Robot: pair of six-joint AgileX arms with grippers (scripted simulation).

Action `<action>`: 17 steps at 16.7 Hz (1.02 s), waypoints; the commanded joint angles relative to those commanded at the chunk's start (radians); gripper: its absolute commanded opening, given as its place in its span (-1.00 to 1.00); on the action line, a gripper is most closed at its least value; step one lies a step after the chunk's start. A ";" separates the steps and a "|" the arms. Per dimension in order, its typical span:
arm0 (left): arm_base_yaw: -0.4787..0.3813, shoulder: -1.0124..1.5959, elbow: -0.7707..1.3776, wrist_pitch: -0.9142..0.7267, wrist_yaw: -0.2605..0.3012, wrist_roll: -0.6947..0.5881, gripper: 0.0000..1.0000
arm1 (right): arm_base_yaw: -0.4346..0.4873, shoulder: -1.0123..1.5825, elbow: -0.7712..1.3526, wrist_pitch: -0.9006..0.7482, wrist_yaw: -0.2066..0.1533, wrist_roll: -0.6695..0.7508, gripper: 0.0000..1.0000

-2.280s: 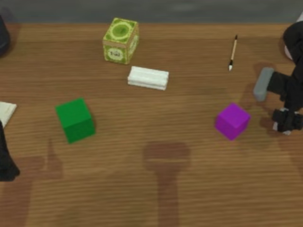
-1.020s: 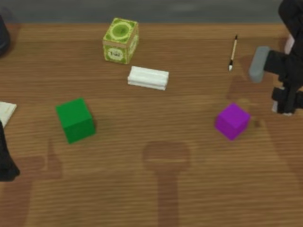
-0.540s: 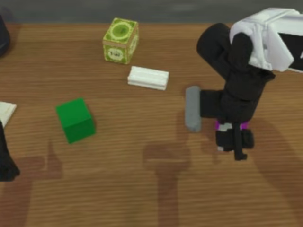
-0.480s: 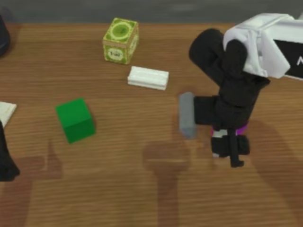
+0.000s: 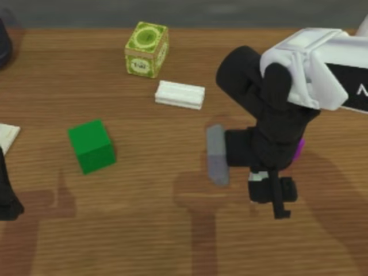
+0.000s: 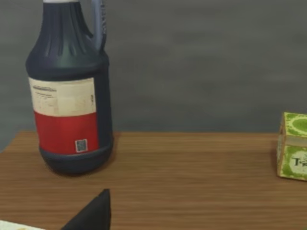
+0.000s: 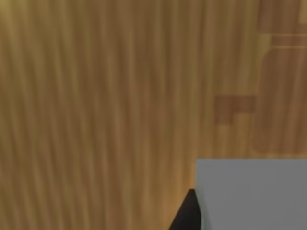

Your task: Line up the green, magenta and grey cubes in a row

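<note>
The right claw (image 5: 217,155) hangs over the middle of the table (image 5: 172,241), clamped on the grey cube (image 5: 217,155), which shows as a pale slab at its tip and fills a corner of the right wrist view. The green cube (image 5: 91,145) sits well apart on the left. The magenta cube (image 5: 298,148) is almost hidden under the right arm; only a sliver shows at its right edge. The left claw (image 5: 8,201) is parked at the left edge; I cannot tell how its fingers stand. No row exists yet: by my judgement the grey cube needs setting down, then the other two brought into line.
</note>
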 joint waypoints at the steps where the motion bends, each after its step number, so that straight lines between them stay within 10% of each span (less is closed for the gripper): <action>1: 0.000 0.000 0.000 0.000 0.000 0.000 1.00 | 0.001 0.004 -0.009 0.014 0.000 0.000 -1.00; 13: 0.000 0.000 0.000 0.000 0.000 0.000 1.00 | 0.004 0.093 -0.162 0.259 0.001 0.001 -1.00; 17: 0.000 0.000 0.000 0.000 0.000 0.000 1.00 | 0.004 0.093 -0.162 0.259 0.001 0.001 -0.40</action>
